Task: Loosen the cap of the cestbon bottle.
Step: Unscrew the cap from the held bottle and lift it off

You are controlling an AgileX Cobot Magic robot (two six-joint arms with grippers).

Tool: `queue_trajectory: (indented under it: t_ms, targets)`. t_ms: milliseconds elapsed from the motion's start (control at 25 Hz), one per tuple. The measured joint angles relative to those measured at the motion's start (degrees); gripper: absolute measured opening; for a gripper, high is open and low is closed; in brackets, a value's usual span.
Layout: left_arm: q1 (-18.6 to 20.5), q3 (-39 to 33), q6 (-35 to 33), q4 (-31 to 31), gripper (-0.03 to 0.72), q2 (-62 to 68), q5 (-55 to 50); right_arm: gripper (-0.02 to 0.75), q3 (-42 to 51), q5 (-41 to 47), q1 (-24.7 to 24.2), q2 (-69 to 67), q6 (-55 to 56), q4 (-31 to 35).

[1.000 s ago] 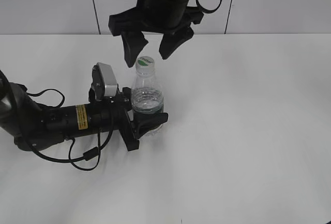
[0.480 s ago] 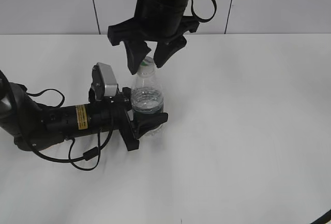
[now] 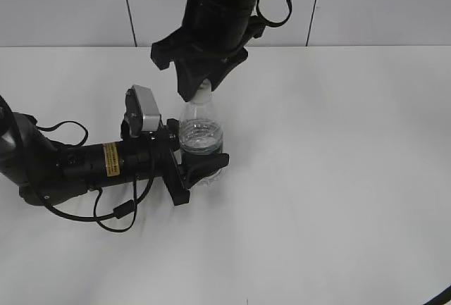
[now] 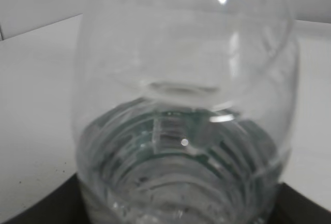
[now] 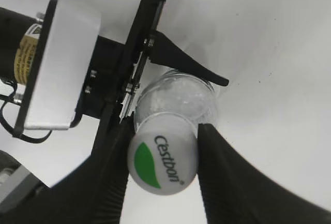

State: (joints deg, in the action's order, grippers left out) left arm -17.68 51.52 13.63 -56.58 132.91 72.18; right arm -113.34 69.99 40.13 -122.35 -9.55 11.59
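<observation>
The cestbon bottle (image 3: 201,143) stands upright on the white table (image 3: 338,178), a little left of the middle in the exterior view. My left arm (image 3: 70,164) lies low along the tabletop, reaching in from the left edge, forearm nearly level, with its wrist camera (image 3: 143,111) riding on top. My left gripper (image 3: 201,167) is clamped sideways around the bottle's lower body, at the dark green label band; one black finger (image 3: 208,164) curls across the front of it. In my left wrist view the clear body of the bottle fills almost everything, water and green band showing through the ribbed plastic, and dark finger edges sit at the bottom corners.

My right arm (image 3: 222,2) comes straight down from above, wrist pointing at the table. My right gripper (image 3: 201,86) has its two black fingers drawn in narrow over the top of the bottle, so that from the exterior view the cap is nearly covered. In my right wrist view the cap (image 5: 163,161) sits between my fingers (image 5: 227,182), its white top with the green half-circle and lettering facing the camera; both fingers press against its sides.
</observation>
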Motion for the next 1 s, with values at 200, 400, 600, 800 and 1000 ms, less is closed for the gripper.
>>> queue_trajectory:
  t_ms: [200, 400, 600, 800, 1000]
  targets:
    - [0.00, 0.00, 0.00, -0.06, 0.406, 0.00, 0.00, 0.307, 0.00, 0.00, 0.00, 0.00, -12.99, 0.17]
    - [0.00, 0.00, 0.00, -0.10, 0.406, 0.00, 0.00, 0.305, 0.00, 0.00, 0.00, 0.00, -29.82, 0.28]
    - [0.00, 0.00, -0.05, -0.12, 0.406, 0.00, 0.05, 0.305, 0.00, 0.00, 0.00, 0.00, -48.23, 0.45]
    - [0.00, 0.00, -0.05, -0.12, 0.406, 0.00, 0.05, 0.305, 0.00, 0.00, 0.00, 0.00, -62.23, 0.50]
    - [0.00, 0.00, -0.05, -0.12, 0.406, 0.00, 0.05, 0.305, 0.00, 0.00, 0.00, 0.00, -65.16, 0.50]
